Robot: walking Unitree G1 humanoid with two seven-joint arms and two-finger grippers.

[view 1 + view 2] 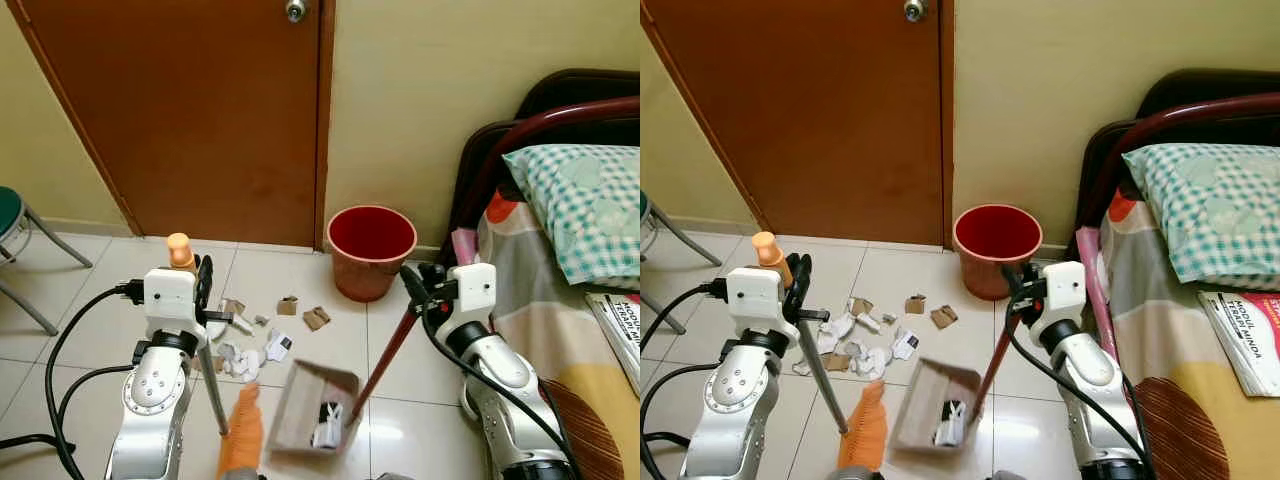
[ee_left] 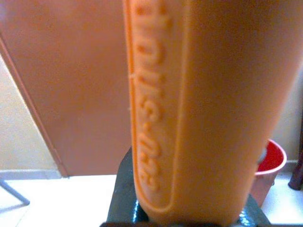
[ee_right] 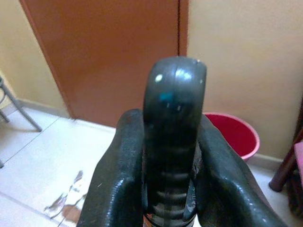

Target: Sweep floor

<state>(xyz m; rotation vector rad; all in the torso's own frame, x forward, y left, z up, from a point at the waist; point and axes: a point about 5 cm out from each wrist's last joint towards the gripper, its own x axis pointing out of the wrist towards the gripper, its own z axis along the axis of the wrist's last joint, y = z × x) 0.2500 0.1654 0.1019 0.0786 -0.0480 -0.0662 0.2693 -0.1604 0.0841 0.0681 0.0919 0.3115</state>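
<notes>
My left gripper (image 1: 200, 283) is shut on the orange handle (image 2: 199, 109) of a small broom whose metal shaft slants down to its orange bristles (image 1: 241, 436) on the tiles. My right gripper (image 1: 418, 285) is shut on the black grip (image 3: 174, 137) of a long dark red handle (image 1: 385, 360) that runs down to a brown dustpan (image 1: 308, 408). The dustpan holds a few white and dark scraps. Torn paper and cardboard bits (image 1: 250, 352) lie scattered on the tiles between the broom and the red bucket (image 1: 371, 250).
A brown door (image 1: 190, 110) and cream wall stand behind. A bed with a checked pillow (image 1: 585, 205) and a booklet (image 1: 620, 335) lies at the right. A green stool (image 1: 20, 235) stands at the far left. Black cables trail by my left arm.
</notes>
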